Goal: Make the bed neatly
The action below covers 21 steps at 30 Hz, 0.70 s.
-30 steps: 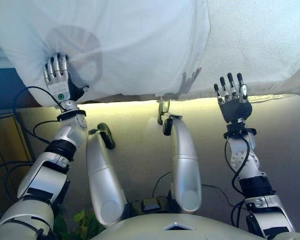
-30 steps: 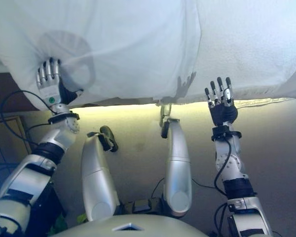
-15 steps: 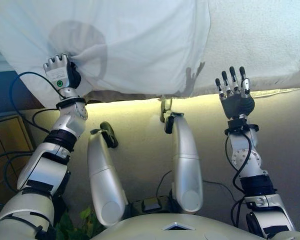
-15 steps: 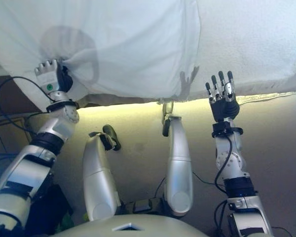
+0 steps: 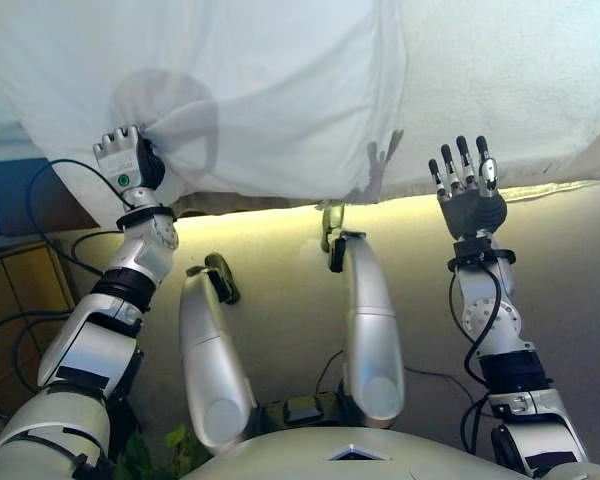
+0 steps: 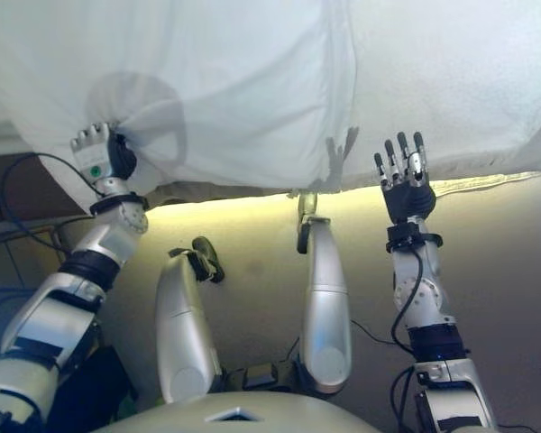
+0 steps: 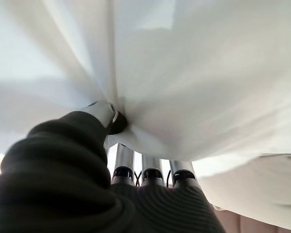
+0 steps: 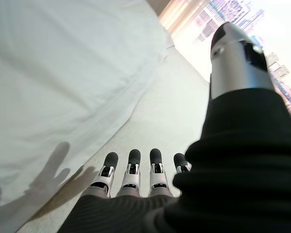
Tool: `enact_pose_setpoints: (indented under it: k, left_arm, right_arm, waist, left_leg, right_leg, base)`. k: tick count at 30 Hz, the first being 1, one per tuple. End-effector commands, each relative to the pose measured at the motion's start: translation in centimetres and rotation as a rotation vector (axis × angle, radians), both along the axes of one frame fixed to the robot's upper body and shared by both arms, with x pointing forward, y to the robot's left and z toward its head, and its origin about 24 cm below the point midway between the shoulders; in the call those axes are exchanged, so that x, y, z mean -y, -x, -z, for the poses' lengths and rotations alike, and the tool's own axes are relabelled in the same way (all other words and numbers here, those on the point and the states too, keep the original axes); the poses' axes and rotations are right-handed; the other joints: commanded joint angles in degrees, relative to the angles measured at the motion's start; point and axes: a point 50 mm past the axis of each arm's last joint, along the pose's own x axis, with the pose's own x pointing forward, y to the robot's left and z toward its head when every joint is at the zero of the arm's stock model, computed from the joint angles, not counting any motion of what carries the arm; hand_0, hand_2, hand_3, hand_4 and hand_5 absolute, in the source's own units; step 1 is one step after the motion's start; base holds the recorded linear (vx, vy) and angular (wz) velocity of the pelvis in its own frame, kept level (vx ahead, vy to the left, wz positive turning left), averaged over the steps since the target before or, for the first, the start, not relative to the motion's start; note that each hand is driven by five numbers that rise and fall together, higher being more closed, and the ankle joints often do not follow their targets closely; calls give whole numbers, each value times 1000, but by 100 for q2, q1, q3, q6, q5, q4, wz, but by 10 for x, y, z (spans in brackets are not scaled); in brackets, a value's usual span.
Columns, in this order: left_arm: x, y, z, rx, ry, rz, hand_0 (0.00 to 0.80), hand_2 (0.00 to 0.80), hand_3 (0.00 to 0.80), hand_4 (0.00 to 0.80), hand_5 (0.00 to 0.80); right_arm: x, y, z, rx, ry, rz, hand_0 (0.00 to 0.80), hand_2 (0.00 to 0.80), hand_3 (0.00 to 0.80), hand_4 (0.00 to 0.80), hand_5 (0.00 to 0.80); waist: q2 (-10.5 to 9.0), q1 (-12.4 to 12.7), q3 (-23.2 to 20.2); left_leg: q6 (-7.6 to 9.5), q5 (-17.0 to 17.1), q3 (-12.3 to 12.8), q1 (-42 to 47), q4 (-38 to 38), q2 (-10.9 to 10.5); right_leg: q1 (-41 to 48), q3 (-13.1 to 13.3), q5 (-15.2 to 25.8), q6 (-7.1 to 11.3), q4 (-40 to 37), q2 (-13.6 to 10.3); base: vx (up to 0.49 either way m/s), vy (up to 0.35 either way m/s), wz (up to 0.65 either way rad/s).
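Note:
A white sheet [image 5: 270, 90] hangs over the near edge of the bed and covers its left part. The bare textured mattress [image 5: 520, 80] shows to the right of the sheet's edge. My left hand [image 5: 125, 160] is shut on a bunch of the sheet near its lower left edge; in the left wrist view the cloth [image 7: 174, 97] gathers into folds at my thumb [image 7: 104, 114]. My right hand [image 5: 467, 185] is open with straight fingers, held just below the mattress edge and touching nothing. The right wrist view shows its fingertips [image 8: 133, 160] before the mattress [image 8: 165, 111] and the sheet [image 8: 63, 73].
A beige carpet floor [image 5: 270, 290] lies below the bed's edge. A wooden cabinet [image 5: 20, 290] stands at the left, with dark cables in front of it. A dark blue surface [image 5: 20, 190] shows under the sheet at the far left.
My left hand has curled shut on the sheet and drawn it slightly right and down, bunching the cloth. My right hand has stayed open in nearly the same place.

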Motion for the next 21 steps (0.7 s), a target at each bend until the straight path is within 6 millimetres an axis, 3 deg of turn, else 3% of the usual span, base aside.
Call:
enact_pose_setpoints:
  k: [1, 6, 13, 20, 21]
  left_arm:
    - [-16, 19, 24, -16, 94, -75, 800, 800, 800, 800, 800]
    - [-38, 38, 42, -78, 62, -147, 800, 800, 800, 800, 800]
    - [-80, 56, 36, -105, 23, -243, 800, 800, 800, 800, 800]
    - [-110, 85, 48, -195, 13, -353, 800, 800, 800, 800, 800]
    - [-115, 89, 49, -204, 22, -374, 800, 800, 800, 800, 800]
  right_arm:
    - [14, 14, -15, 88, 18, 24, 0, 0, 0, 0, 0]
    - [14, 15, -7, 59, 44, 21, 0, 0, 0, 0, 0]
    - [22, 22, 4, 48, 50, 28, 0, 0, 0, 0, 0]
    - [31, 30, 9, 21, 78, 43, 0, 0, 0, 0, 0]
    - [33, 30, 8, 17, 85, 45, 0, 0, 0, 0, 0]
  waist:
    - [147, 16, -308]
    - [165, 118, -540]
    - [237, 278, -869]
    - [385, 394, -1169]
    - [399, 382, -1182]
  left_leg:
    - [161, 913, -55, 29, -657, -45]
    - [57, 1265, 57, 614, -1500, -107]
    - [-55, 1806, 188, 1353, -2758, -247]
    - [-136, 2000, 230, 1876, -3369, -327]
    - [-83, 2129, 273, 1866, -3408, -346]
  right_leg:
    - [686, -19, -289, 377, -8, -266]
    - [1215, -156, -118, 459, -595, -369]
    - [1944, -459, 219, 628, -1607, -535]
    - [2556, -674, 307, 727, -2121, -667]
    - [2560, -715, 432, 665, -2190, -705]
  base:
    - [96, 17, 10]
    - [62, 39, 13]
    - [28, 49, 15]
    - [52, 88, 14]
    - [48, 168, 2]
